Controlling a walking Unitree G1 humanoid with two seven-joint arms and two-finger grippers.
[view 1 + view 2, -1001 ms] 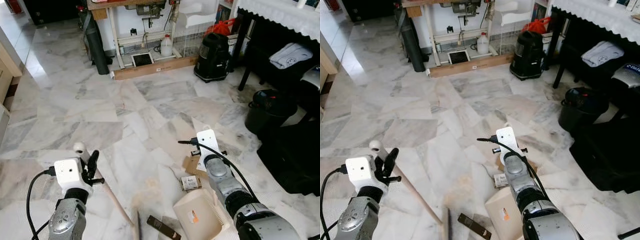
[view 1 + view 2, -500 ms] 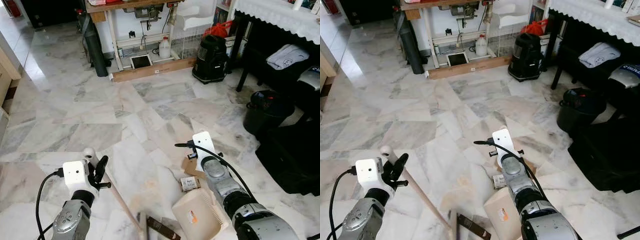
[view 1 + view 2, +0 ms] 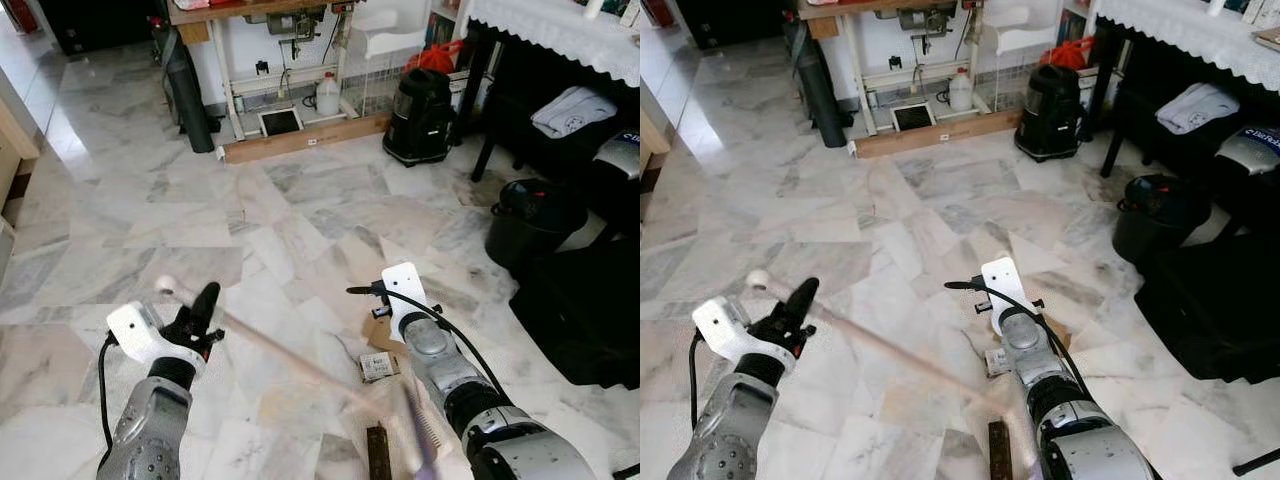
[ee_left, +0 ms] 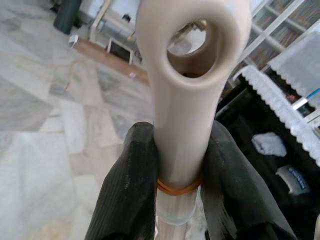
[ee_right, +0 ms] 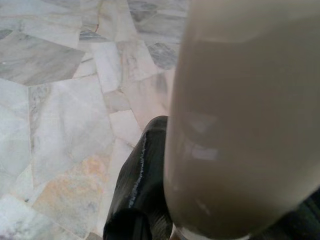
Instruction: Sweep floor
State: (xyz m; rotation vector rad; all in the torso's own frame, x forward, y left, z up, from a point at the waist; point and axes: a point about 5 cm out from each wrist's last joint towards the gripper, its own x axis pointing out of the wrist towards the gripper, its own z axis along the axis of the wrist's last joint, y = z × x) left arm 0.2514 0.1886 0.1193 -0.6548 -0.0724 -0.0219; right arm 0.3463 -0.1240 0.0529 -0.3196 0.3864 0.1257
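Note:
My left gripper (image 3: pixel 203 308) is shut on the cream broom handle (image 4: pixel 187 95), just below its hanging hole. The handle (image 3: pixel 290 358) streaks in blur from there down to the right, toward my right arm. Its head is a blur near the picture's bottom edge (image 3: pixel 418 445). In the right wrist view my right gripper (image 5: pixel 225 200) is shut on the thick cream dustpan handle (image 5: pixel 245 115), with one black finger (image 5: pixel 137 185) showing beside it. On the marble floor by my right wrist (image 3: pixel 405 298) lie a small carton (image 3: pixel 378 367), a brown cardboard scrap (image 3: pixel 384 335) and a dark bar (image 3: pixel 377 455).
A black vacuum (image 3: pixel 422 112) and a wooden plank (image 3: pixel 310 136) stand at the back under a workbench. A black bucket (image 3: pixel 535 225) and a dark bag (image 3: pixel 590 310) crowd the right side below a lace-covered table (image 3: pixel 560 30). Open marble floor (image 3: pixel 150 210) lies to the left.
The broom handle has tipped over and its head has swept right toward the dustpan. The dark bar has slid right with it. My left gripper has tilted; the right arm has barely moved.

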